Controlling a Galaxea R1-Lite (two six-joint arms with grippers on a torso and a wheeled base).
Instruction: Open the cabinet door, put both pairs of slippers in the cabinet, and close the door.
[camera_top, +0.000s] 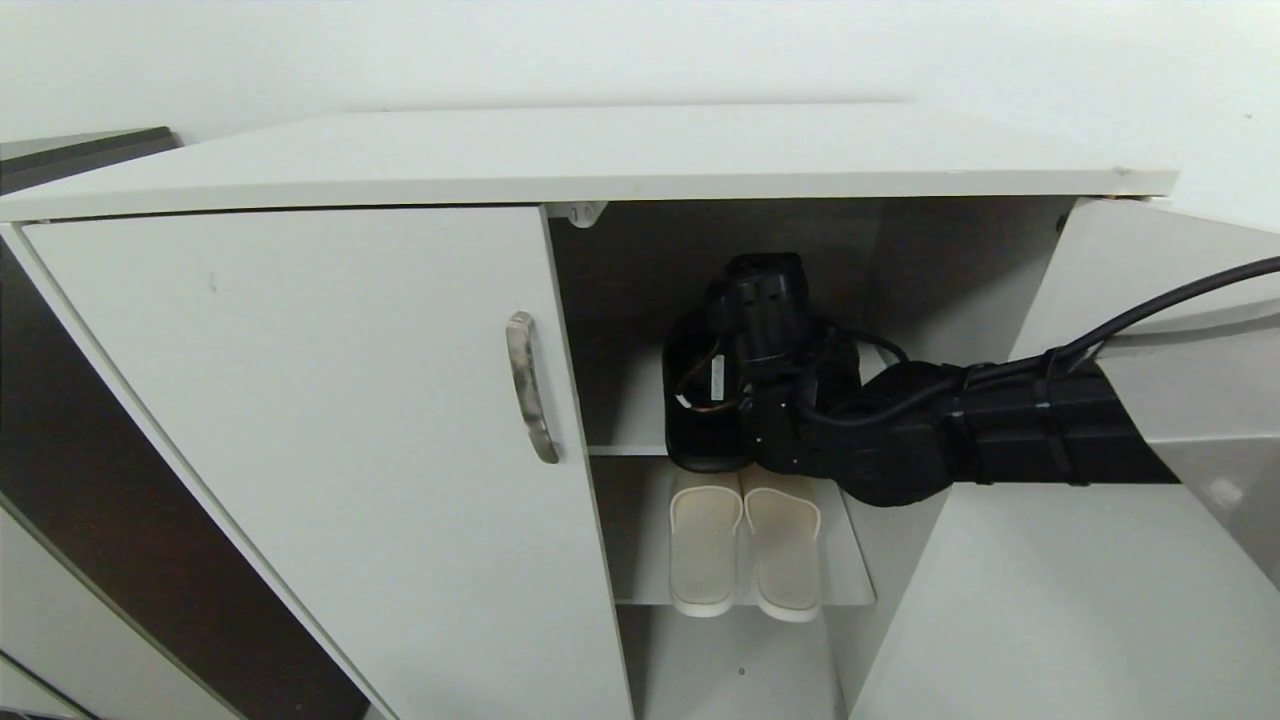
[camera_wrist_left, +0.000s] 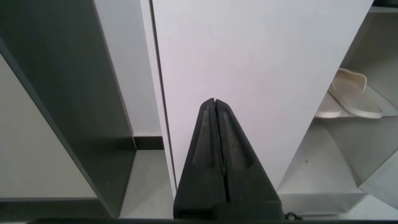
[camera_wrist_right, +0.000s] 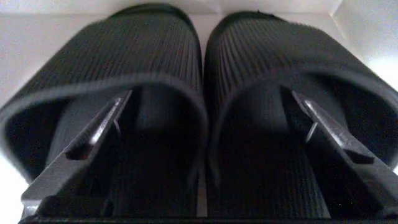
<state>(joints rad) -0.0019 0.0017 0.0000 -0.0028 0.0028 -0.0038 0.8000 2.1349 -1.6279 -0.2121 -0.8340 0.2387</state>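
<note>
**Black slippers on the upper shelf, claw spread inside them**

At the centre of the head view we see the black slippers (camera_top: 700, 435) side by side on the upper shelf (camera_top: 625, 425) of the white cabinet (camera_top: 600, 150). The white slippers (camera_top: 705, 545) lie paired on the lower shelf (camera_top: 640, 545) just beneath. The left door (camera_top: 300, 420), with its metal handle (camera_top: 530, 385), is shut across the left half of the frame. The right door (camera_top: 1050, 600) stands swung open at the right edge. A plain pale wall (camera_top: 640, 50) runs along the top, and a dark panel (camera_top: 60, 450) shows at far left.

The right gripper (camera_wrist_right: 211, 98) is spread wide, one of its fingers (camera_wrist_right: 93, 134) pushed under the strap of each black slipper. The left gripper (camera_wrist_left: 214, 107) hangs before the shut door with its jaws pressed together and nothing between them.
</note>
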